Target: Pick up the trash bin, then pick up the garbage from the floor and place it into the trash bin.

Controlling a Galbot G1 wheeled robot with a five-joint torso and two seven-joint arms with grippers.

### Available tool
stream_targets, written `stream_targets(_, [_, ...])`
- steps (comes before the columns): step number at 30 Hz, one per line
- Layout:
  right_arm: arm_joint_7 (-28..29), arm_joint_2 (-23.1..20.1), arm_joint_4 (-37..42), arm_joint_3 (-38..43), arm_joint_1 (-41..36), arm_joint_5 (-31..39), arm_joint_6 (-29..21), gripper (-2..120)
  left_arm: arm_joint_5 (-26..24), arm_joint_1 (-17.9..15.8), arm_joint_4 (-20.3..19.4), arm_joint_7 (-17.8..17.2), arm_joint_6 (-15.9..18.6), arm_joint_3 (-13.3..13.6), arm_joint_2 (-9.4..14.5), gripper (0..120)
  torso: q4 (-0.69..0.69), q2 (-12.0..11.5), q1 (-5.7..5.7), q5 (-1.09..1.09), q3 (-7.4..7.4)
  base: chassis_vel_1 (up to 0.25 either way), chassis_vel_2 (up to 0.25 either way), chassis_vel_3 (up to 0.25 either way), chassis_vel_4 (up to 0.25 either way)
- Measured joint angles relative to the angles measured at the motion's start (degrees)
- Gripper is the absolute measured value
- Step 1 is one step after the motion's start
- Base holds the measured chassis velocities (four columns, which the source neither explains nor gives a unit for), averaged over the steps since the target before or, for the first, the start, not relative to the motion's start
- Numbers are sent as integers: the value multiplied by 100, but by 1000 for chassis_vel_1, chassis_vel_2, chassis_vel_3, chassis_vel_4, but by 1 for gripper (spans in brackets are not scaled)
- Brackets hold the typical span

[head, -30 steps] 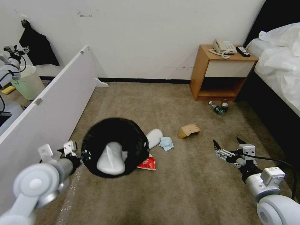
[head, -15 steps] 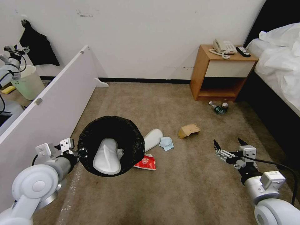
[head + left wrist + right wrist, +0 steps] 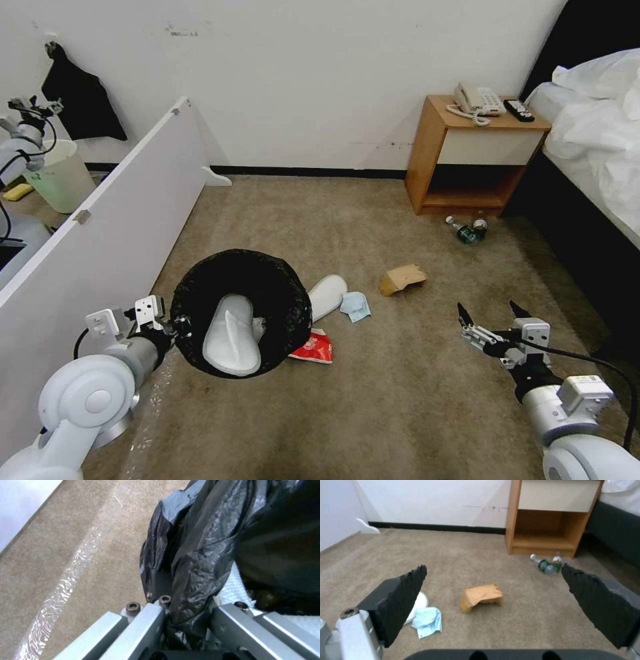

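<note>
We see the round bin lined with a crinkly black plastic bag [image 3: 241, 312] held up above the tan carpet floor [image 3: 400, 400]. Our left claw [image 3: 179, 328] is pinching its rim and bag. A flat white slipper [image 3: 231, 335] lies inside it. Another flat white slipper [image 3: 328, 295], a red packet [image 3: 315, 349] and a soft light-blue cloth [image 3: 355, 306] lie just beside the bin. A bent brown cardboard piece [image 3: 403, 278] lies farther off, with open carpet around it. Our right claw [image 3: 492, 315] hangs wide, holding nothing. A long white board [image 3: 113, 227] stands close on the left.
</note>
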Motion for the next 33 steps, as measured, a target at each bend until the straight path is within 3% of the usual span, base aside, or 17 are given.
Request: stream_targets(33, [-57,86,-55,-11,42,-56,-42,100,87,57,14,-7,-107,21,-80,0,0,0,0,0,0,0,0,0,0])
